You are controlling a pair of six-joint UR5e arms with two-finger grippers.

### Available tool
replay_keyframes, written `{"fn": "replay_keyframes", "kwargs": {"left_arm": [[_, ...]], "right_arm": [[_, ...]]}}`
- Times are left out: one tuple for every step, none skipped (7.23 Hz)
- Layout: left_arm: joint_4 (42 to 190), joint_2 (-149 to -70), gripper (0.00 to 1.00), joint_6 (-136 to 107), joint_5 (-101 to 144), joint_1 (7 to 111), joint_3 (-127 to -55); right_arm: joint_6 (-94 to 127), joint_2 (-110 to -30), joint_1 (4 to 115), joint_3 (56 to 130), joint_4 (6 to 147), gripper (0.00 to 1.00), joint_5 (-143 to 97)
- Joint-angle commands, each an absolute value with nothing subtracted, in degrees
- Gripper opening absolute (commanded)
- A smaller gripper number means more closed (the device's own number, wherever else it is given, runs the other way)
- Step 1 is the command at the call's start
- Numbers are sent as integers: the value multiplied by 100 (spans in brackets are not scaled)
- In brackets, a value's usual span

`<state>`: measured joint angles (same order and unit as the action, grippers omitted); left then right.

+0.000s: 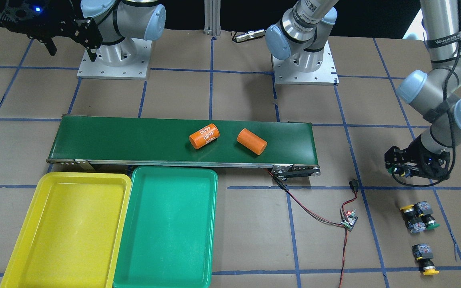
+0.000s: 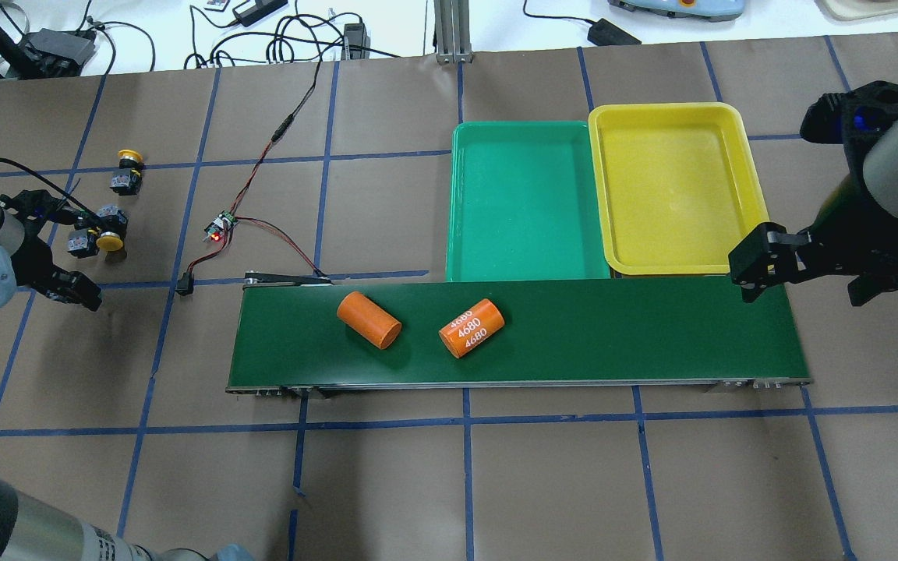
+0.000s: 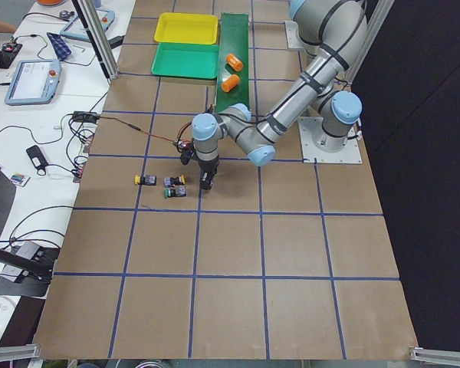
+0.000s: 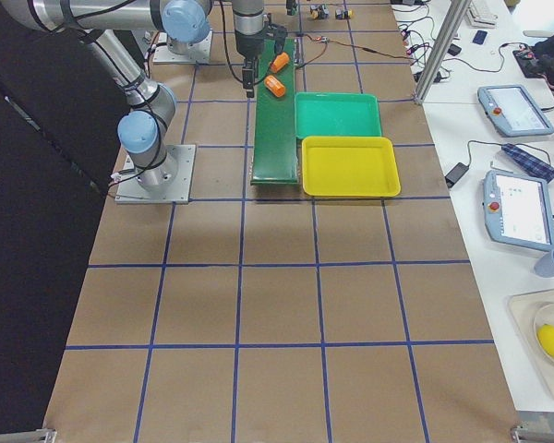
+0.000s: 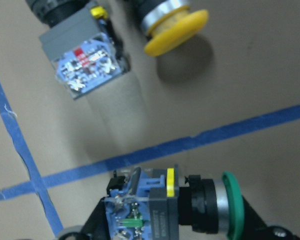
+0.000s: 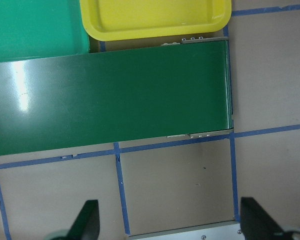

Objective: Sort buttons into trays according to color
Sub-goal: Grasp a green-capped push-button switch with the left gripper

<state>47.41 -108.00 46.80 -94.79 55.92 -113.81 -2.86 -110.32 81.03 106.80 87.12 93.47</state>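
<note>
Brown table (image 1: 238,248), front view: trays (image 1: 166,232) at seven o'clock.
We see left pincer (image 5: 177,223) clamped on green button (image 5: 165,207); right pincer (image 6: 172,220) apart.

Four far elevated views, belt (image 1: 134,140) and trays (image 1: 70,232) common; two close wrist views.

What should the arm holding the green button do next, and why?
Probably the left gripper should carry its green button toward the green tray: the button looks clamped and held above the table, and that tray holds nothing yet.
</note>
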Motion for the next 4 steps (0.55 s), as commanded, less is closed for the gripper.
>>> {"fn": "replay_keyframes", "kwargs": {"left_arm": [[5251, -9935, 3, 2946, -9370, 6359, -11821], [5787, -9601, 3, 2414, -9326, 6763, -11786], [6079, -9398, 3, 1834, -9203, 7124, -11743], [6099, -9369, 3, 1245, -9141, 7511, -11733]], "right_arm": [[-299, -11030, 8104, 10687, 8710, 100, 9378], [-308, -11030, 8077, 10679, 8719, 100, 9404], [-273, -10995, 8068, 10687, 8719, 100, 9352], [-299, -11004, 8042, 10687, 8719, 100, 9369]]}}
